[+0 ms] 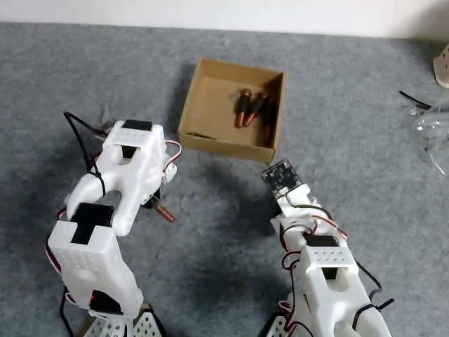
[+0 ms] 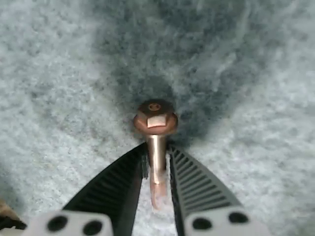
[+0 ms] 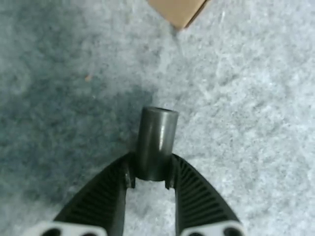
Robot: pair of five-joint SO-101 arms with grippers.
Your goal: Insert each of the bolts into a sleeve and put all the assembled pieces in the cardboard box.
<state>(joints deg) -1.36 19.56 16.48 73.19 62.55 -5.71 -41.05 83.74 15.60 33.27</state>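
My left gripper [image 2: 157,160] is shut on the shank of a copper bolt [image 2: 156,129], whose hex head points away from the fingers, just above the grey carpet. In the high view that bolt [image 1: 164,212] pokes out beneath the left arm, in front of the cardboard box [image 1: 210,137]. My right gripper [image 3: 150,174] is shut on a dark grey sleeve [image 3: 156,142] with its open end facing away. In the high view the right arm's wrist [image 1: 286,179] sits just off the box's near right corner. Inside the box lie several assembled pieces [image 1: 254,111].
A corner of the box [image 3: 179,11] lies ahead of the sleeve in the right wrist view. Clear plastic and a black wire [image 1: 424,116] lie at the far right of the carpet. Open carpet separates the two arms.
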